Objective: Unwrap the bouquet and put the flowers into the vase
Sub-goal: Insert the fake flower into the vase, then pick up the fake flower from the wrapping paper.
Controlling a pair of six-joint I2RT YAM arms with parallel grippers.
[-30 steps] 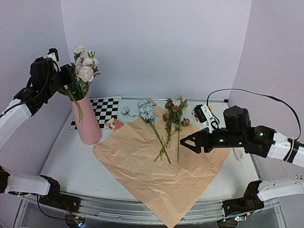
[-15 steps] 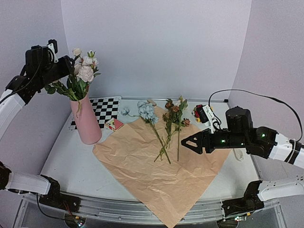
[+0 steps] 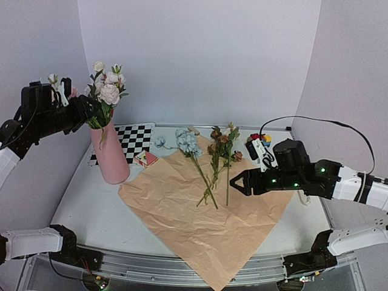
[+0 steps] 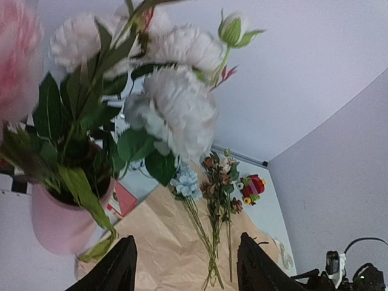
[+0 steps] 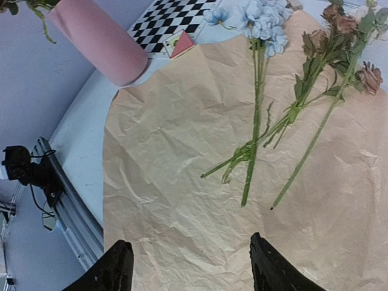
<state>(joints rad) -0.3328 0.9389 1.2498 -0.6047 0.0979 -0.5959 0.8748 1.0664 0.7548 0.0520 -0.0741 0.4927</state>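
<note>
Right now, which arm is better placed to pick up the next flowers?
Right. The right end effector, open, hovers beside the flowers lying on the paper; the left end effector is up at the vase, far from them.

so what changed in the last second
The left hand has opened, let go of the flowers standing in the vase and drawn back to the left, away from them. The right hand has hardly moved: it hovers open over the paper, beside the loose stems lying there. Vase, paper and loose stems are where they were.
</note>
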